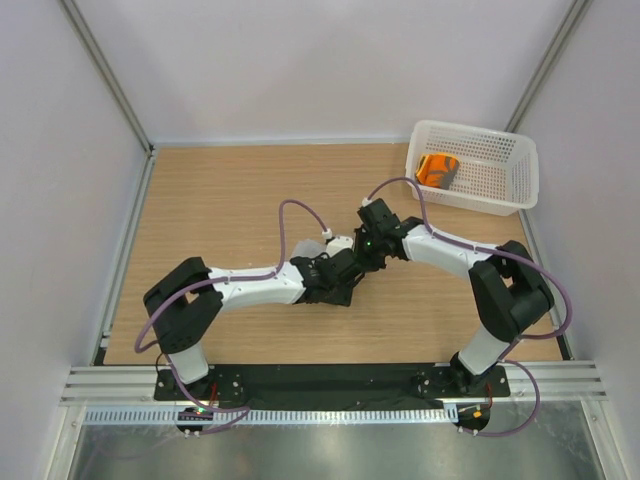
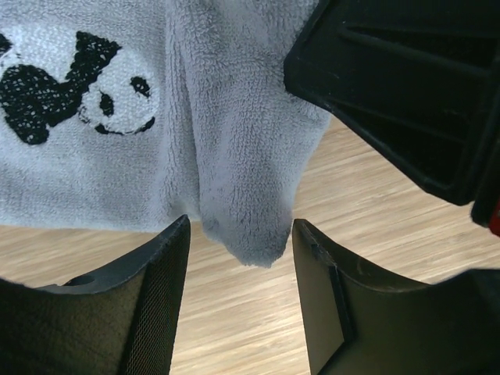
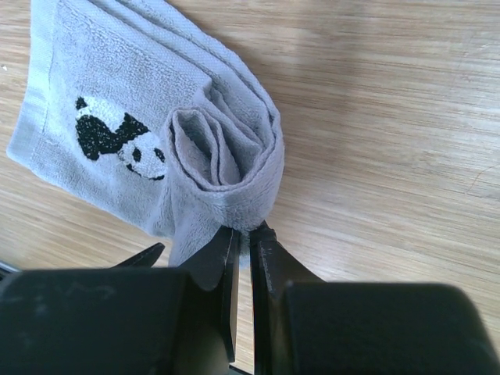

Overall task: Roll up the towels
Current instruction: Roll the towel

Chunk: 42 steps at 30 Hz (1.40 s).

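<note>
Centrally, the grey towel (image 3: 117,109) is lying on the wooden table (image 1: 220,200), well apart from the white basket (image 1: 497,165) and nearer the arm bases than it. It is sitting partly rolled: one end is curling into a loose spiral, while the flat remainder, bearing a black-and-white panda print (image 3: 117,141), is spreading away from the roll. From the top camera most of it is hiding beneath the two wrists.

The right gripper (image 3: 242,231) is pinching the lower edge of the roll, its fingers standing almost together with only a thin strip of cloth between them. The left gripper (image 2: 241,226) is standing open, its two fingers straddling the drooping tip of the roll; whether they are touching the cloth I cannot tell. Both grippers are meeting nose to nose over the towel, on its right-hand side as the top camera sees it.

The orange towel (image 1: 437,168) is lying bunched inside the basket, at its left end. The basket itself is sitting at the table's far right corner.
</note>
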Each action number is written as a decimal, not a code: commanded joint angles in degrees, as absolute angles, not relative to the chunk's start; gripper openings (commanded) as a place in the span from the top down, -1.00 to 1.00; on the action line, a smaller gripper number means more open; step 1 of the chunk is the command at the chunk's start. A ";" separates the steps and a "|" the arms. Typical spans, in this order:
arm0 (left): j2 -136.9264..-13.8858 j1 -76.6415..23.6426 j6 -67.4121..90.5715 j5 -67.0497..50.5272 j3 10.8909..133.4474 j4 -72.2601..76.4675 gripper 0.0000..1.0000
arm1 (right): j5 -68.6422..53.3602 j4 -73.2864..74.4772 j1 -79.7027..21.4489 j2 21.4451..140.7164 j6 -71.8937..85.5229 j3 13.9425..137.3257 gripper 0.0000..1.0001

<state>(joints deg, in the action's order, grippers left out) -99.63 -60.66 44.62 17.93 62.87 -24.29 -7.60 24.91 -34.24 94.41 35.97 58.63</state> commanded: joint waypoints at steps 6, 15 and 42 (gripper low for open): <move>-101.60 -60.12 46.76 20.91 59.86 -16.18 0.08 | -15.11 23.82 -35.68 93.25 36.47 60.91 0.98; -99.94 -59.60 45.01 16.64 60.47 -15.91 1.00 | -14.42 26.45 -35.51 93.60 35.16 62.05 0.97; -96.94 -34.11 75.57 -33.30 32.88 34.43 1.00 | -26.63 -4.63 -29.18 86.30 40.60 44.13 -0.35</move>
